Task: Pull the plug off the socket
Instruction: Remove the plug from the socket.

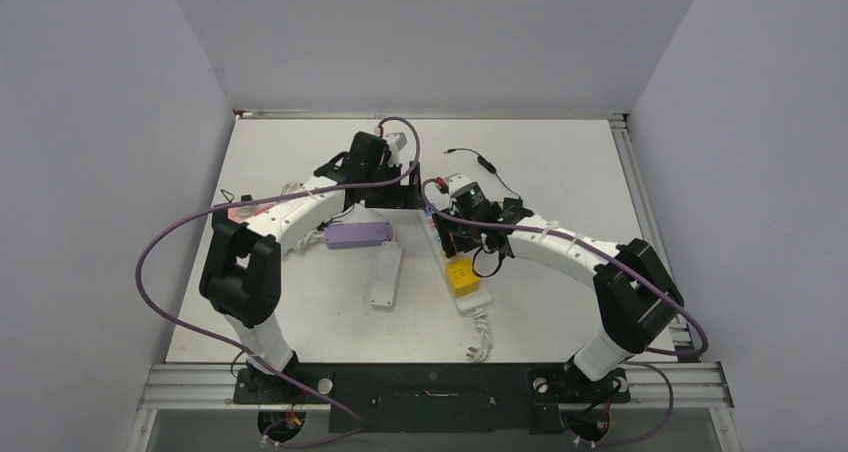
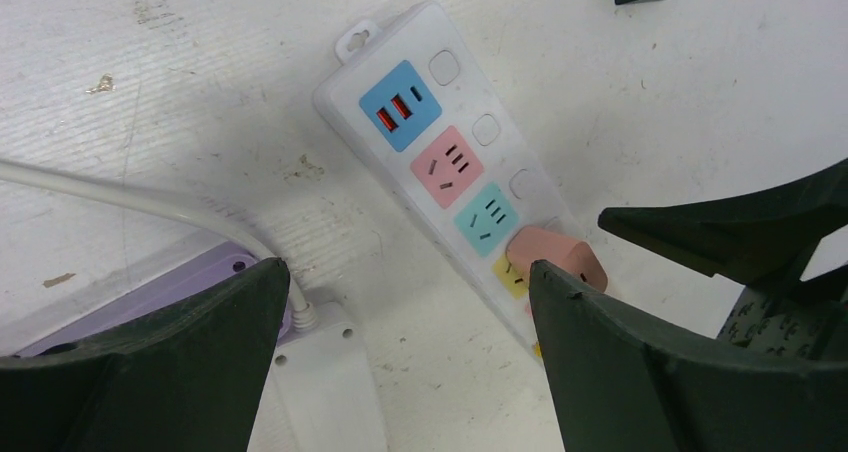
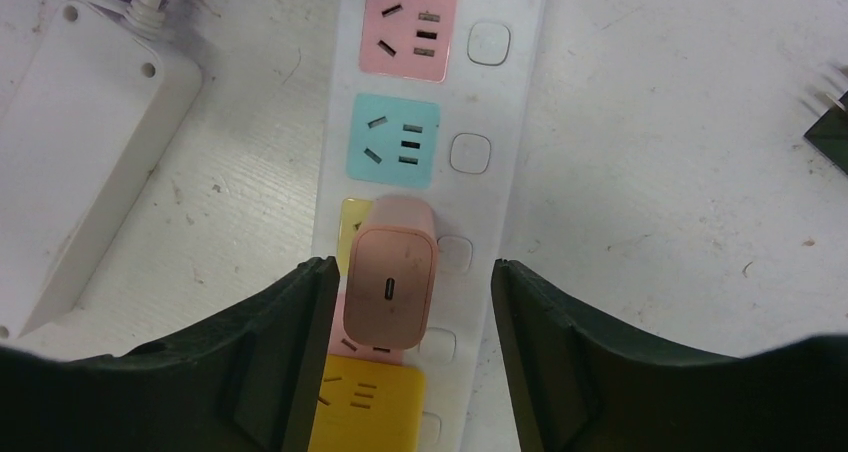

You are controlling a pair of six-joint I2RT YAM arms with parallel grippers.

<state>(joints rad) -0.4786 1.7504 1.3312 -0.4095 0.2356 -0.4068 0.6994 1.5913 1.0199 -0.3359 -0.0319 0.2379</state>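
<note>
A pink plug (image 3: 392,277) sits in the yellow socket of the white power strip (image 3: 525,122), which also has pink and teal sockets. My right gripper (image 3: 412,307) is open and straddles the plug. Its left finger (image 3: 300,317) is almost against the plug's side, and its right finger (image 3: 520,312) stands a gap away. In the top view the right gripper (image 1: 455,234) hides the plug. My left gripper (image 2: 405,272) hangs open over bare table beside the strip (image 2: 352,44), holding nothing, with the plug (image 2: 555,257) just past its right finger (image 2: 600,352).
A yellow adapter (image 3: 365,407) is plugged into the strip just below the pink plug. A purple strip (image 1: 357,235) and a white strip (image 1: 387,277) lie to the left. A black adapter (image 1: 487,162) with its cable lies at the back.
</note>
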